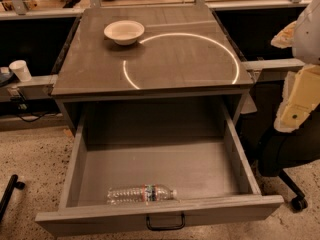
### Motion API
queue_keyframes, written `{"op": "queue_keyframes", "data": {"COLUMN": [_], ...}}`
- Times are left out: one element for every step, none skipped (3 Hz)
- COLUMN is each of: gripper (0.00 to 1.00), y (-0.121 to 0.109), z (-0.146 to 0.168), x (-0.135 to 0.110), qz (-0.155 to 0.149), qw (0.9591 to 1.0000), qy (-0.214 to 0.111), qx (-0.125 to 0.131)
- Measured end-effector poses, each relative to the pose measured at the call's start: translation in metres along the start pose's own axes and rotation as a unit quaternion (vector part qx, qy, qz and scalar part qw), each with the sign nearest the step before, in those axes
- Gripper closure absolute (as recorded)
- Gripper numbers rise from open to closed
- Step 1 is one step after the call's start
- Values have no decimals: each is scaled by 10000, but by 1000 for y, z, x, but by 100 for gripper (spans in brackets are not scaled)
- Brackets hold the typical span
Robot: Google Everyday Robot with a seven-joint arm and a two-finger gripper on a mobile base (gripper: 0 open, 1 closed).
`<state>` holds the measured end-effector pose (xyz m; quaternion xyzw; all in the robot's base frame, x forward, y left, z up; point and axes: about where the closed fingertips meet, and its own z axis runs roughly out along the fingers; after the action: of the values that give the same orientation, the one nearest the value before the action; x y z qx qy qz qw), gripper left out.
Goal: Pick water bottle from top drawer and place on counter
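Near front of open top drawer (165, 159), water bottle (142, 194) lies sideways, ungrasped; gripper (299, 96) hangs right, open and empty; next we reach down.

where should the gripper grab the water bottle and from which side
Likely mid-body, beside the label band, coming straight down. The water bottle lies on its side along the front wall of the top drawer, cap to the right, so its top, back side and ends are open. The gripper is at the right edge, away from it.
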<state>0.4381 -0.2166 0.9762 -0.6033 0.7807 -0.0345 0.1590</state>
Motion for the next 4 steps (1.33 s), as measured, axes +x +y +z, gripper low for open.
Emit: {"op": "queue_keyframes", "data": {"gripper": [0, 0, 0, 0], "y": [0, 4, 43, 74], "z": [6, 82, 201, 247], "x": [-2, -25, -66, -55], "qz": [-14, -204, -397, -435], "qw": [10000, 9985, 9909, 9826], "qy": [19, 279, 330, 522], "qx": [-27, -429, -1241, -1728]}}
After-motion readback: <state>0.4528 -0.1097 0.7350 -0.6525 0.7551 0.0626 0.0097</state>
